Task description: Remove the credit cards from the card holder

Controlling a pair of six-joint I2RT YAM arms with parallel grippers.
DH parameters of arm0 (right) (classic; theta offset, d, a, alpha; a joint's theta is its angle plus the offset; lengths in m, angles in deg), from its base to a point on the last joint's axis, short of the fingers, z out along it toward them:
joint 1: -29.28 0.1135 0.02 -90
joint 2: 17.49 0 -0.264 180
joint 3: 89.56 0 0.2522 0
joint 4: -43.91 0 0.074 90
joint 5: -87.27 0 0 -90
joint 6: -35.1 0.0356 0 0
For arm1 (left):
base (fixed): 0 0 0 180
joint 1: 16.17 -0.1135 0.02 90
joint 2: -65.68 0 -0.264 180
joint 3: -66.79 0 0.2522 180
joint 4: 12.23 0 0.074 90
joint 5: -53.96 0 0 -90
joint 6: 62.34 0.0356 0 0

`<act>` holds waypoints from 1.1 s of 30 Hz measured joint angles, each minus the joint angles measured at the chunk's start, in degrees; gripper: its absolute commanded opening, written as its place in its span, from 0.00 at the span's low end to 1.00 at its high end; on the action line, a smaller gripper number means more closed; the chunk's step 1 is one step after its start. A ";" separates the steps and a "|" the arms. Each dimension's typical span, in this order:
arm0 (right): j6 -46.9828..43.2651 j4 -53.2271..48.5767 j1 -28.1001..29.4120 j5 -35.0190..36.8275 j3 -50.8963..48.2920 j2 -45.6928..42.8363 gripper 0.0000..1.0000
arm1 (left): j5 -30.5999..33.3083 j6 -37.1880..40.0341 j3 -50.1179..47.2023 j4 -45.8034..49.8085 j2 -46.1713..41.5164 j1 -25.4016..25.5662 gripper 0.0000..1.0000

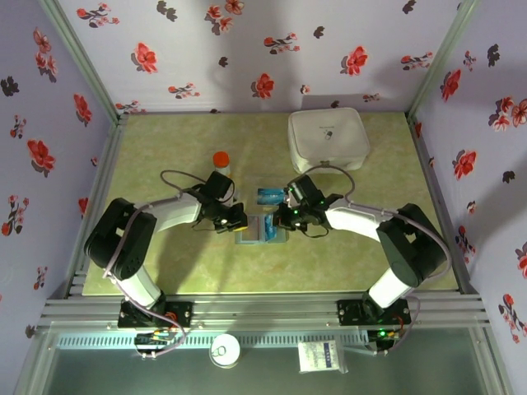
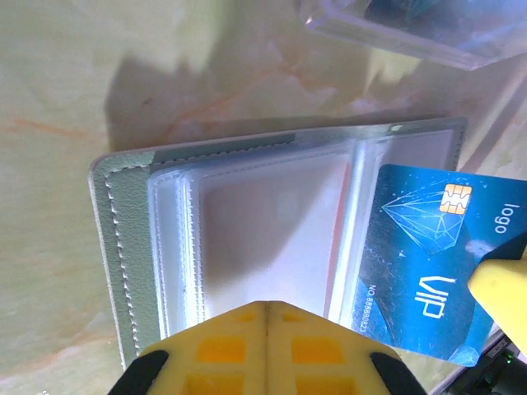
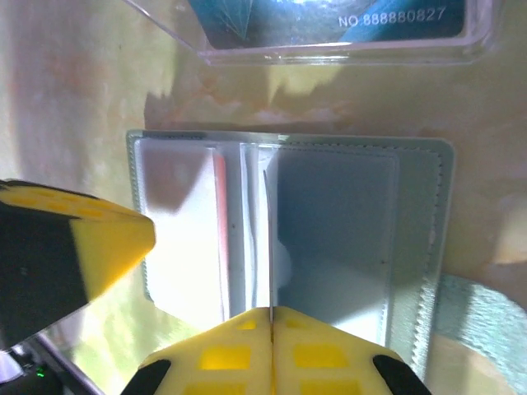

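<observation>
The card holder (image 1: 262, 230) lies open on the table with its clear sleeves up, and its grey-green border (image 2: 111, 247) shows at the left of the left wrist view. My left gripper (image 2: 268, 306) is shut, its tips above a sleeve of the holder (image 3: 416, 247). My right gripper (image 3: 270, 309) is shut on a blue credit card (image 2: 432, 255), which I see edge-on (image 3: 268, 239) over the fold. Whether that card's far edge still sits in a sleeve I cannot tell. A thin red card edge (image 3: 220, 239) shows inside a sleeve.
A clear tray (image 3: 346, 53) holding another blue card (image 1: 268, 196) lies just beyond the holder. A white rounded box (image 1: 328, 138) stands at the back right, and a red-capped object (image 1: 221, 159) at the back left. The two grippers (image 1: 239, 220) (image 1: 286, 218) are close together.
</observation>
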 measured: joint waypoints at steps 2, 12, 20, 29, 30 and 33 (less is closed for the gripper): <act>-3.15 -2.56 0.00 0.83 1.40 -0.61 0.07 | 0.00 -0.02 0.00 -0.02 -0.79 -0.17 0.02; -27.87 -19.47 0.00 7.89 12.94 -2.91 0.01 | 0.28 0.31 -1.62 -0.02 -7.63 -5.62 0.08; -56.24 -28.87 0.00 12.37 22.56 -2.03 0.00 | 0.48 1.57 -3.96 1.25 -9.35 -8.55 0.08; -78.36 -36.74 -0.79 12.35 35.26 6.75 0.00 | 0.48 1.73 -5.79 1.75 -12.66 -8.92 0.09; -79.84 -37.79 -1.09 11.80 37.18 8.57 0.00 | 0.48 1.73 -6.14 1.77 -12.90 -8.92 0.08; -83.32 -40.96 -1.90 10.36 42.91 13.90 0.00 | 0.46 1.73 -7.06 1.77 -13.03 -8.98 0.08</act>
